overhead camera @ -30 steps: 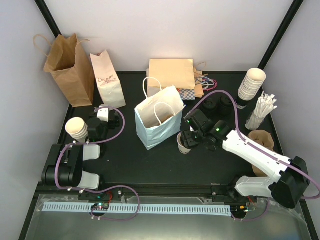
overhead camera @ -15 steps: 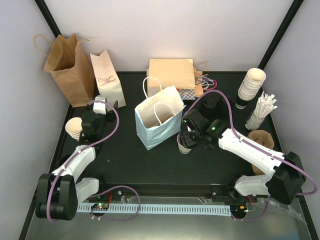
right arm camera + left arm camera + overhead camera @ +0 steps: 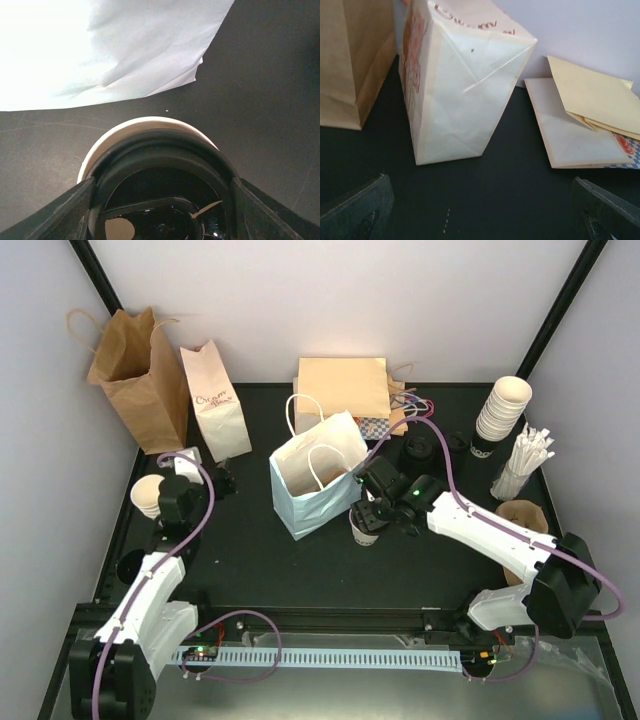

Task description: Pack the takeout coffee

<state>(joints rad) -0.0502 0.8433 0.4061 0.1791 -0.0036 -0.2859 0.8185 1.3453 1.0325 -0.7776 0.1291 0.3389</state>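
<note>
Coffee [image 3: 365, 530]: standing upright on the table [image 3: 250, 565], just beside the near right corner of the blue bag [image 3: 312, 480], not yet inside. Right gripper [image 3: 370, 518]: clasping the lidded cup from above, fingers [image 3: 57, 212] pressing on either side of the black lid. Left gripper [image 3: 480, 222]: spread wide, holding nothing, facing the printed bag [image 3: 460, 95], well apart from the coffee.

Yet to lift toward the bag, by the look of it. Doing it well:

- Keeping the cup vertical while rising, and guarding against the lid popping off under a grip set that high.
- Checking the lid's seat first, with cream rim showing on the far side in the wrist view, though possibly only from the angle.
- Rising clear of the bag's rim and handles before crossing over.
- Aiming for the middle of the opening and steering round the handles hanging into it.
- Lowering right down to the bag's floor before letting go, never dropping from the rim.
- Perhaps bringing the left gripper across for steadying the light paper wall.
</note>
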